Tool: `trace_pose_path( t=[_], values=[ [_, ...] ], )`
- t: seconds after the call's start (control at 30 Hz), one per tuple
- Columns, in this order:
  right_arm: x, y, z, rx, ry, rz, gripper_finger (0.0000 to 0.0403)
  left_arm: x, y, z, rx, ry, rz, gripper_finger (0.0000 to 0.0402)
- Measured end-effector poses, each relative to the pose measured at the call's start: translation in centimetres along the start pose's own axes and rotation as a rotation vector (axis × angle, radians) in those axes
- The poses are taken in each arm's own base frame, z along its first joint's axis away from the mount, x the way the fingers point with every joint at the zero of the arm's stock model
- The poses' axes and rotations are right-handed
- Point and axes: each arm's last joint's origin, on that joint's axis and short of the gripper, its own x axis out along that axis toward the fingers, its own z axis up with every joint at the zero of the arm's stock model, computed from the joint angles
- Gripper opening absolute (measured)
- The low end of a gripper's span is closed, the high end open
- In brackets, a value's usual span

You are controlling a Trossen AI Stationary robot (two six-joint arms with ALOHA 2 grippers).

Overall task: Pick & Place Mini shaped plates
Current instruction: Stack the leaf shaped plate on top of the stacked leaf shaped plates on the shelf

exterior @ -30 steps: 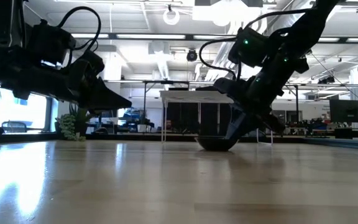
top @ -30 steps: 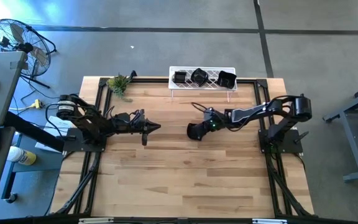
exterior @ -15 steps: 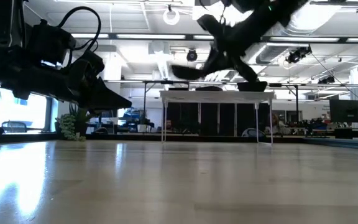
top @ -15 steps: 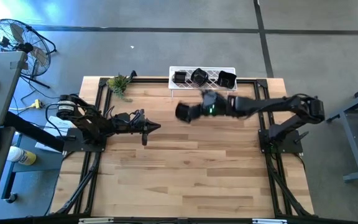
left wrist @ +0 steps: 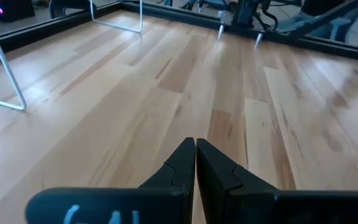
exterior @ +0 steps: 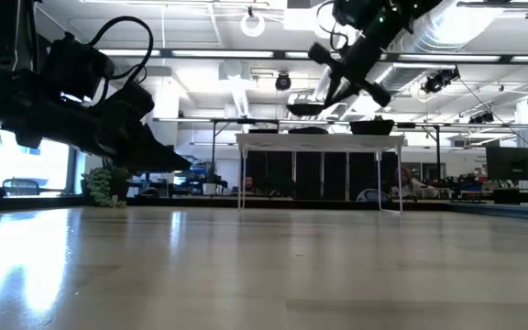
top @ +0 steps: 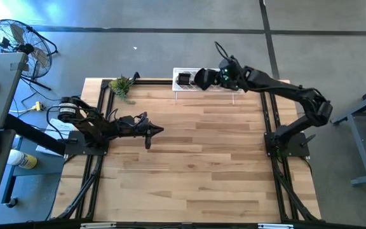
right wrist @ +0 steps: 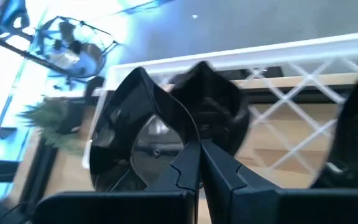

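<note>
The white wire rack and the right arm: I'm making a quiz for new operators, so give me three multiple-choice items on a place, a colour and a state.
1. Where does the white wire rack stand?
A. at the table's far edge
B. at the table's centre
C. on the floor by the fan

2. What colour is the mini plate in the right gripper?
A. white
B. glossy black
C. green

3. How is the left gripper?
A. open over the rack
B. shut on a plate
C. shut and empty over bare wood

Answers:
1 A: the high view shows the rack along the far edge, beside the small green plant.
2 B: the right wrist view shows a shiny black dish pinched by its rim.
3 C: the left wrist view shows the fingers closed together with nothing between them.
</note>
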Motion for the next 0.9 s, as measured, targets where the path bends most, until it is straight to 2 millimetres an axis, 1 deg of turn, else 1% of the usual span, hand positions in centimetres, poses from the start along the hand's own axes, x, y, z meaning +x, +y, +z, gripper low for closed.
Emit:
trace_pose_path(
  t=[0.1, 0.17, 0.33, 0.47, 0.6, 0.77, 0.9],
  values=[
    [0.6, -1.1, 0.4, 0.044, -0.004, -0.030, 0.0006, 0.0, 0.0, 0.0, 0.000, -0.001, 0.001, 0.0012],
    [0.9, -1.6, 0.7, 0.062, -0.009, -0.022, 0.0007, 0.0, 0.0, 0.0, 0.000, -0.001, 0.002, 0.0012],
    [1.3, -2.0, 1.2, 0.081, -0.012, -0.023, 0.0008, 0.0, 0.0, 0.0, 0.000, -0.002, 0.006, 0.0012],
    [2.1, -2.2, 1.4, 0.080, 0.006, -0.013, 0.0015, 0.0, 0.0, 0.0, 0.000, -0.004, 0.018, 0.0012],
    [2.9, -2.2, 1.2, 0.076, 0.024, -0.007, 0.0030, 0.0, 0.1, 0.0, 0.000, -0.004, 0.018, 0.0012],
    [2.9, -2.2, 1.2, 0.047, 0.022, -0.006, 0.0061, 0.0, 0.1, 0.0, 0.000, -0.003, 0.018, 0.0012],
    [2.8, -2.2, 1.4, -0.029, 0.024, -0.006, 0.0085, 0.0, 0.1, -0.1, -0.010, 0.008, 0.017, 0.0012]
  ],
)
